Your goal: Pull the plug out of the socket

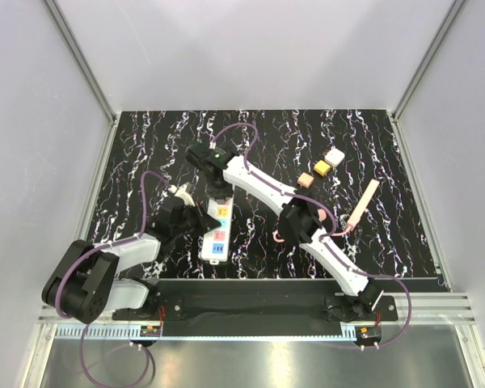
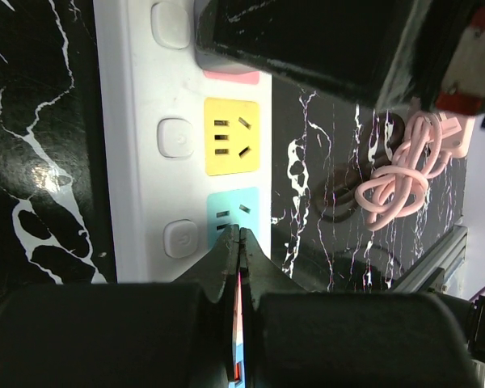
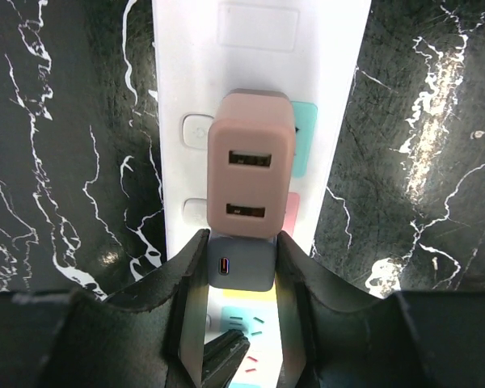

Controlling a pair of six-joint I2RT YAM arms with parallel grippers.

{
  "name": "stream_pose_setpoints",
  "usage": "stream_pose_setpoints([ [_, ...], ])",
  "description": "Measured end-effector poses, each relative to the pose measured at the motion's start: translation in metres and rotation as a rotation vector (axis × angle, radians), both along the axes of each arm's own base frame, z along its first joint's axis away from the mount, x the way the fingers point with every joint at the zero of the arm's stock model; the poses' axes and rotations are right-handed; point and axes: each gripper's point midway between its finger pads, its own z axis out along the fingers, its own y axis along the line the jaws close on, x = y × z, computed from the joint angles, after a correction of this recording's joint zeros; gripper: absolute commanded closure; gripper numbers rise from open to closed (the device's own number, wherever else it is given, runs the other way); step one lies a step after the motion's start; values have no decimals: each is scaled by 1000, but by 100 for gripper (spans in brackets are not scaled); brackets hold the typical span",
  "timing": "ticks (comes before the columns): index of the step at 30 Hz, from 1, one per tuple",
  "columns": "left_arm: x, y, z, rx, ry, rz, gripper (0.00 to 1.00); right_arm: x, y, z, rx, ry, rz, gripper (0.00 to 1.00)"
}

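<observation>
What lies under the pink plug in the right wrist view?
The white socket, with slivers of a teal patch and a pink patch showing right of the plug. Its prongs and the outlet holes are covered.

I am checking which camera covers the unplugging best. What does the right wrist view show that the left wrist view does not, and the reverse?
Only the right wrist view: the plug seen face-on with its USB ports, and the right hand closed on its sides. Only the left wrist view: a coiled pink cable lying apart from the strip. Both: the white socket on the black marbled table, and the left hand's shut tips over a blue outlet.
</observation>
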Motion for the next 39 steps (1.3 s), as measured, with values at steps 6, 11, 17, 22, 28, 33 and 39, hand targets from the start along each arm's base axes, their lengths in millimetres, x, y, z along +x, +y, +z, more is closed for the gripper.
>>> stream_pose_setpoints([
  [6, -5, -2, 1, -7, 11, -14, 100, -7, 3, 6, -60, -73, 33, 100],
  [11, -6, -3, 2, -9, 15, -18, 100, -9, 3, 6, -73, -86, 43, 100],
  [17, -7, -2, 0, 0, 26, -14, 100, -9, 3, 9, -69, -85, 53, 100],
  [22, -7, -2, 0, 2, 25, -13, 100, -8, 2, 43, 10, -110, 48, 100],
  [28, -7, -1, 0, 3, 24, -11, 100, -4, -3, 92, 122, -169, 36, 100],
  [33, -7, 2, 0, 18, 22, -1, 100, -13, -10, 105, 142, -175, 42, 100],
  [39, -10, 4, 1, 29, 25, -2, 100, -27, -29, 121, 209, -178, 53, 100],
])
